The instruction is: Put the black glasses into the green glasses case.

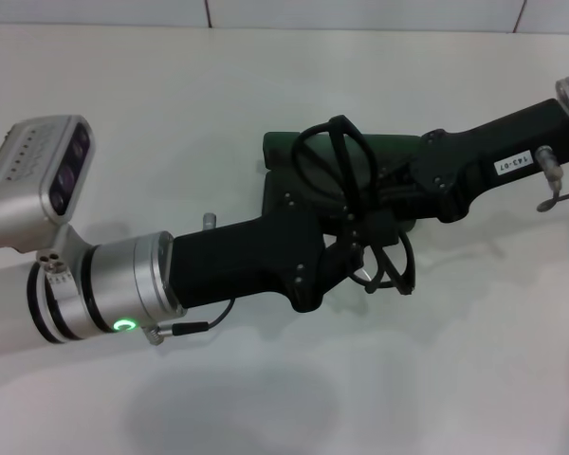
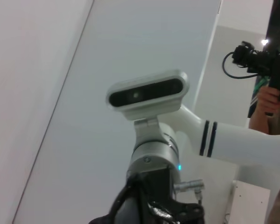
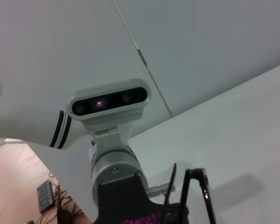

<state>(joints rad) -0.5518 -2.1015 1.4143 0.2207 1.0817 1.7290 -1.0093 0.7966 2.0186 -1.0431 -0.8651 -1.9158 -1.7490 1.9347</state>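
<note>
The black glasses [image 1: 345, 156] hang in the air above the green glasses case [image 1: 280, 152], one lens ring up over the case and the other lower toward me. My left gripper [image 1: 356, 237] reaches in from the left and is shut on the frame near its middle. Coming from the right, my right gripper [image 1: 387, 188] meets the same spot, its tip hidden among the frame and the other gripper. The case lies on the table, mostly covered by both grippers. In the right wrist view the thin black glasses arms [image 3: 203, 191] stand beside my left wrist [image 3: 114, 168].
The white table [image 1: 284, 379] spreads around the case. The left arm's wrist camera [image 1: 47, 175] sticks up at the left. A wall seam runs along the table's far edge. In the left wrist view a person [image 2: 266, 102] stands far off with a camera.
</note>
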